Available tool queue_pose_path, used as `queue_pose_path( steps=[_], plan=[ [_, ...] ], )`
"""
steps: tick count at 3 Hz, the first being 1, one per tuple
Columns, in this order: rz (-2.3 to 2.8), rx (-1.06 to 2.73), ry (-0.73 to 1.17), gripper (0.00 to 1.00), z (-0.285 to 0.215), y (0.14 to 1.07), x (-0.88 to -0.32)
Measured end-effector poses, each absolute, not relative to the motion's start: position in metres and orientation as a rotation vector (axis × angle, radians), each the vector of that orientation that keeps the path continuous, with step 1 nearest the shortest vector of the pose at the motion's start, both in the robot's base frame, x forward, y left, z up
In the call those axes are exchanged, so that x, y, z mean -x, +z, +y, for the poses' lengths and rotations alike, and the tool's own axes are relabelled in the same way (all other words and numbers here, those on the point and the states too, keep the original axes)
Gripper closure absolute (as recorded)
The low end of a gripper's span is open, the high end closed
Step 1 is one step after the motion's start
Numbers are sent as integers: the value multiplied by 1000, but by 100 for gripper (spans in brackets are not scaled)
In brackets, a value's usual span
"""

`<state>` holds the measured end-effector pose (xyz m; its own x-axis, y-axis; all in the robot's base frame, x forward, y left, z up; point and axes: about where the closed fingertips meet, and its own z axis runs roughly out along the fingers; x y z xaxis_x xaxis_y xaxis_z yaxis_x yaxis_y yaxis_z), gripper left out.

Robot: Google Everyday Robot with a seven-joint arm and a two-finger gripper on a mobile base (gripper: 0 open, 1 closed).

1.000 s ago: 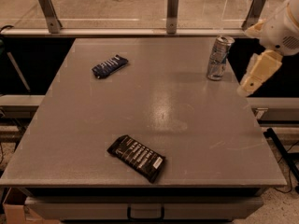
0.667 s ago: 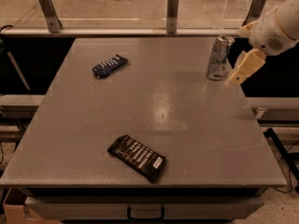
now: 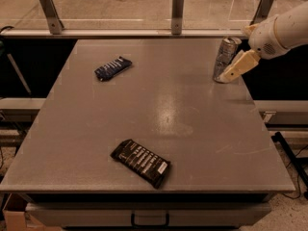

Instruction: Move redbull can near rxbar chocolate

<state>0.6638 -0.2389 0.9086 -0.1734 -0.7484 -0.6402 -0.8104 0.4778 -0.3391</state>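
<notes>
1. Hanging at upper right of the frame, sat just beside the upright slim silver-blue metal redbull can (image 3: 224, 52): cream gripper (image 3: 235, 69); spread, not pinching.
2. Lay lower centre, well apart: flat oblong black rxbar chocolate wrapper (image 3: 141, 162).

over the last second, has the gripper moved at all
Yes. The gripper has shifted left, toward the redbull can. The can has stayed put near the far right corner of the table, and the gripper is now close beside its right side.
</notes>
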Motion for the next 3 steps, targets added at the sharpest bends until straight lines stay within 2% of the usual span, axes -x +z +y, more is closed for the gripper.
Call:
queue_pose_path(
  steps=[1, 2, 3],
  plan=[
    [1938, 1223, 181, 0, -239, 896, -678],
    [1949, 1122, 322, 17, -239, 883, -687],
    [1927, 1075, 455, 41, -229, 881, -691]
  ],
)
